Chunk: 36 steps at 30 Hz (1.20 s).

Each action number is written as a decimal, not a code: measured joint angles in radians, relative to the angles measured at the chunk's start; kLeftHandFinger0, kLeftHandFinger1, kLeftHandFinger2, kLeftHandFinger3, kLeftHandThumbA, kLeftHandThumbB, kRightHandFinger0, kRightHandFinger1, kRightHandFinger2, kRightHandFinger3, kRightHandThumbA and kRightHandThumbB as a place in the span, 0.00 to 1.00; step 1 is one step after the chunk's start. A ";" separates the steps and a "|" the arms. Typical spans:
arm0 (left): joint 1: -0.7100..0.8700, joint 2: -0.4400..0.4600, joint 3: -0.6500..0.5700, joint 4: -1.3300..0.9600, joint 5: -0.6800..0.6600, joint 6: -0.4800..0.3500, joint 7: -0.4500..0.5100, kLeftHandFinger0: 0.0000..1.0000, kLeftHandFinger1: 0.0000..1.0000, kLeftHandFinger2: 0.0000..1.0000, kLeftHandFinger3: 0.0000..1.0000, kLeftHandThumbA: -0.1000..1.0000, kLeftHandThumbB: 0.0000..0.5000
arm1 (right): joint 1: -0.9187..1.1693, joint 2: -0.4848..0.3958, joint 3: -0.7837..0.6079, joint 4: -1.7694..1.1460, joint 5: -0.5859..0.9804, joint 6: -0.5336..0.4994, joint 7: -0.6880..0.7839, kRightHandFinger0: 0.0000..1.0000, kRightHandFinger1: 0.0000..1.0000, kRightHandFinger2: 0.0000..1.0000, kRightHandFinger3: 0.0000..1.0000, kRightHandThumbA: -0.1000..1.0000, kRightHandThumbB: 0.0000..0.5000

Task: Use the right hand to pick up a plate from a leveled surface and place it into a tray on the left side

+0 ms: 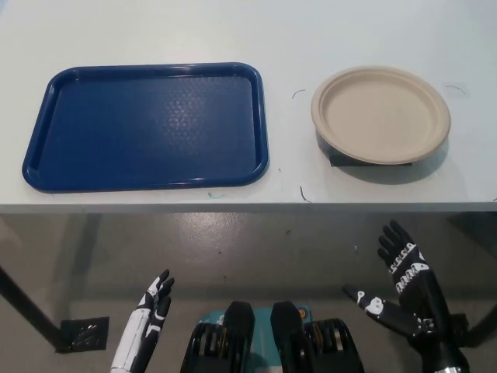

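We locate the plate [381, 114] on the right part of the tabletop [295, 31], at roughly 12 o'clock from the right hand [400, 289] and well apart from it. The plate is round, so it has no long axis; any approach bearing meets the same rim. It appears to rest on a dark, flat support [345, 161] that shows at its 6 to 7 o'clock edge, which would lift the rim slightly off the tabletop.

The plate is beige, matte and looks like moulded fibre or paper: shallow well, broad raised rim. We judge it light and somewhat flexible.

The tray [147, 127] lies at 9 o'clock from the plate, apart from it, with bare tabletop between. It is dark blue, rectangular with rounded corners, its long axis running 9 to 3 o'clock, with a fine textured floor and a low glossy lip.

The right hand, black, is below the tabletop's near edge, fingers spread, holding nothing. It is the nearer hand. The left hand [147, 317], white, rests at lower left, fingers extended and close together, also empty.
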 measured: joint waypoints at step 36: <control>0.000 0.000 0.000 0.008 0.004 0.000 0.000 1.00 1.00 1.00 1.00 1.00 0.15 | -0.105 0.130 -0.225 -0.001 0.689 0.357 -0.026 1.00 1.00 1.00 1.00 1.00 0.76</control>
